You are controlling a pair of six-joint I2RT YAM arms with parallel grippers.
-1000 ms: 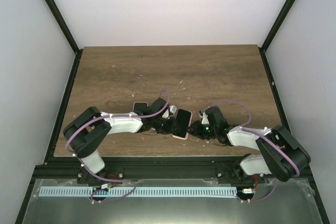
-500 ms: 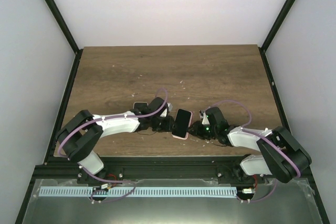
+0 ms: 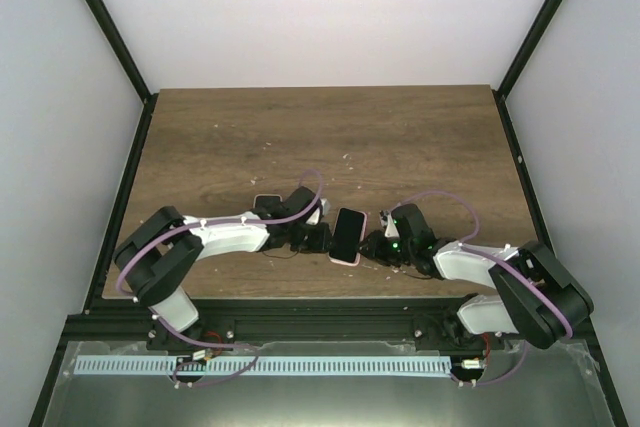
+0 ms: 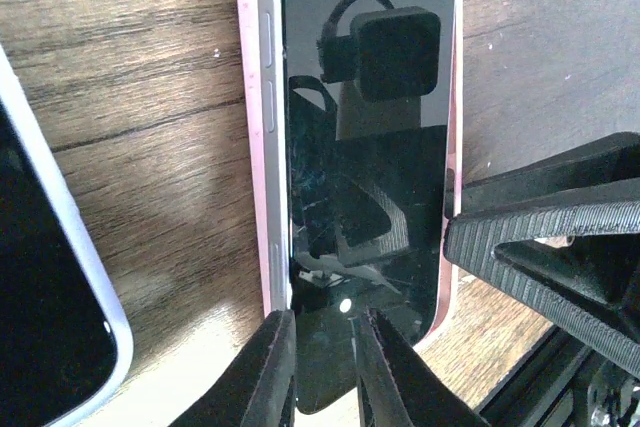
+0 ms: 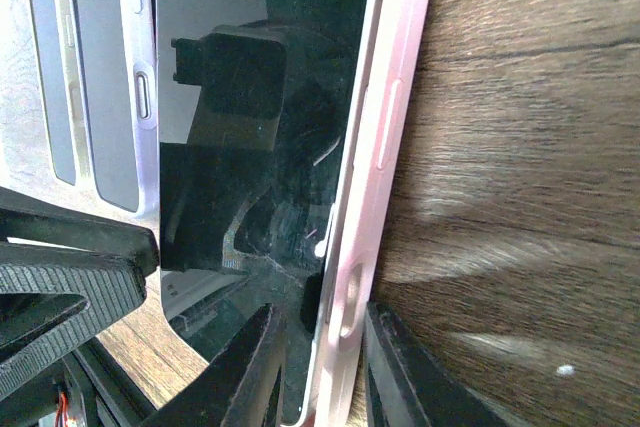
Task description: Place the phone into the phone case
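1. The left gripper points down at the near left corner of the phone. Its fingers stand a narrow gap apart, with dark screen showing between them. Whether they pinch anything I cannot tell.
2. The right gripper meets the phone from the other side. Its fingers sit on either side of the pink case rim, not clamped on it.
3. The two grippers face each other across the phone, almost touching.
4. The phone lies screen up inside the case, near the middle of the near edge of the table.
5. The left arm lies low, with its elbow folded back at the left and its forearm reaching right.
6. The right arm mirrors it, with its elbow at the right and its forearm reaching left.
7. A second phone with a pale rim lies just beyond the left wrist.
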